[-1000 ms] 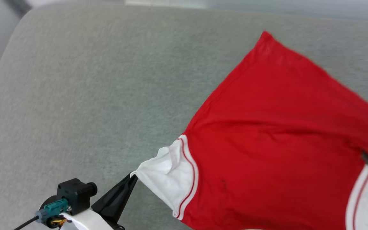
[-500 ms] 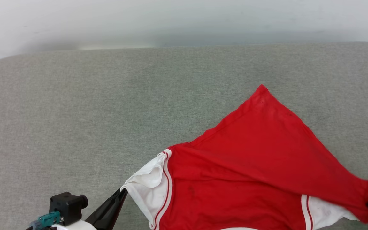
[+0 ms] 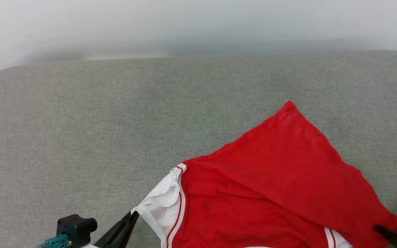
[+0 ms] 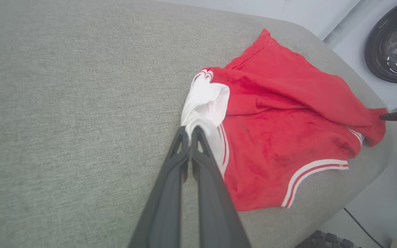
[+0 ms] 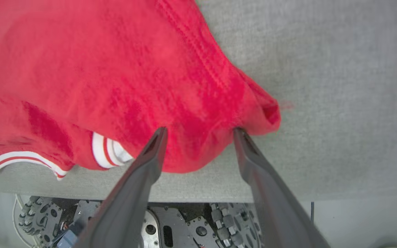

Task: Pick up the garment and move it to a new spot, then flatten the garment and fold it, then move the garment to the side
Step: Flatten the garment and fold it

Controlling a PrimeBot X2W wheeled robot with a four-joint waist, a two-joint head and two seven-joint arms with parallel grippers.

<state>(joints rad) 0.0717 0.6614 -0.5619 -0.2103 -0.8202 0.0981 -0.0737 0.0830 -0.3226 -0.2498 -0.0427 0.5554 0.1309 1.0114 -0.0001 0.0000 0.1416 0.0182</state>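
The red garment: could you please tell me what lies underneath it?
The garment lies on the grey padded surface. At its right end, a white striped sleeve peeks from under a red fold. Whatever else lies beneath is covered.

right gripper [image 5: 200, 130]: fingers no longer pinch shut, now stand wide apart | garment [image 3: 271, 179]: red corner is let go, sags lower on the tabletop [image 3: 81, 137] | head view: camera now looks a bit higher
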